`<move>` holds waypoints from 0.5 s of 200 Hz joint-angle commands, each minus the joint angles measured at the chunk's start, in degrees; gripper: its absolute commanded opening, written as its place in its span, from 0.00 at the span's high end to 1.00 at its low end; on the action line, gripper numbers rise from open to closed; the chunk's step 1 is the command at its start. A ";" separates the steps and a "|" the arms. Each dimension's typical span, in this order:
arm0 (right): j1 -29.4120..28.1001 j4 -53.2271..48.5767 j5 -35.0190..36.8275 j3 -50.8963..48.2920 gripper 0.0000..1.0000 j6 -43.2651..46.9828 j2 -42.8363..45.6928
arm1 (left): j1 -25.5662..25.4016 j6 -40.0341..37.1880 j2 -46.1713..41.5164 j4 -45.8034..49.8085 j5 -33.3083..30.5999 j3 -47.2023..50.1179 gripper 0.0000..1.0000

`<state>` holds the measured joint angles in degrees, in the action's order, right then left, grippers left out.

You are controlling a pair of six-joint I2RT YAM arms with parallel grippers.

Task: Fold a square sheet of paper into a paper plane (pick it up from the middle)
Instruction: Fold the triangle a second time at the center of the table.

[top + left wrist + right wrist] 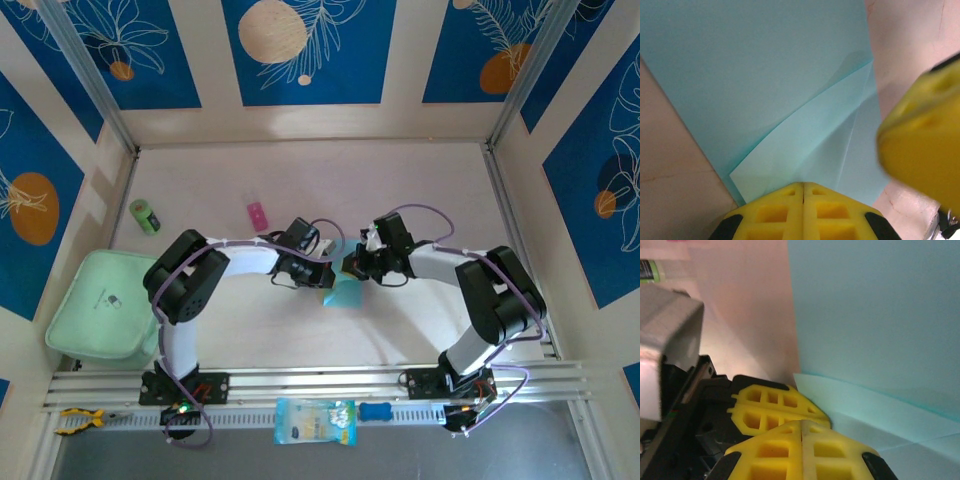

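Paper this thin looks featherlight, floppy and easily miscreased, best pinched at a flap edge; the square sheet of paper lies in the middle of the table. The left gripper is closed, apparently nipping its raised flap; the right gripper, closed too, is held above the paper.

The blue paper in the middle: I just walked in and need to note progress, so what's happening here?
Both arms meet over the sheet of paper at the middle of the table. It is partly folded, with a flap raised off the layer below. The left gripper is shut on the flap's edge; the right gripper is shut but raised above the paper. No plane shape yet.
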<state>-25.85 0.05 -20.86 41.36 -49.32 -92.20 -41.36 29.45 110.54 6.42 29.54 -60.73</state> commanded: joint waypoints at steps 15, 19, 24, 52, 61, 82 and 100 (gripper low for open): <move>-2.19 3.90 3.06 -4.30 0.99 -6.66 -2.96 | 0.27 -1.94 1.43 7.00 -6.00 2.38 1.00; -2.20 4.33 3.31 -4.79 0.99 -6.97 -3.33 | 0.23 -1.98 1.43 6.96 -6.05 2.41 1.00; -2.21 4.55 3.72 -5.24 0.99 -7.26 -3.77 | 0.30 -2.08 1.43 7.16 -6.07 2.38 1.00; -0.52 4.86 4.66 -5.81 0.99 -6.60 -5.31 | 0.31 -2.20 1.77 7.29 -6.29 2.42 1.00; 0.47 4.43 4.86 -5.58 0.99 -6.17 -5.59 | 0.24 -2.21 2.00 7.46 -6.44 2.42 1.00; 2.77 3.37 5.59 -5.65 0.99 -5.44 -4.54 | 0.27 -2.38 2.11 7.63 -6.68 2.81 1.00; 5.05 3.31 4.96 -5.36 0.99 -5.08 -3.57 | 0.31 -2.42 2.21 7.61 -7.05 3.07 1.00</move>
<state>-24.45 6.17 -19.79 36.73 -54.72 -95.81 -41.39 28.47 110.26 6.81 28.75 -60.62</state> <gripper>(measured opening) 0.053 0.050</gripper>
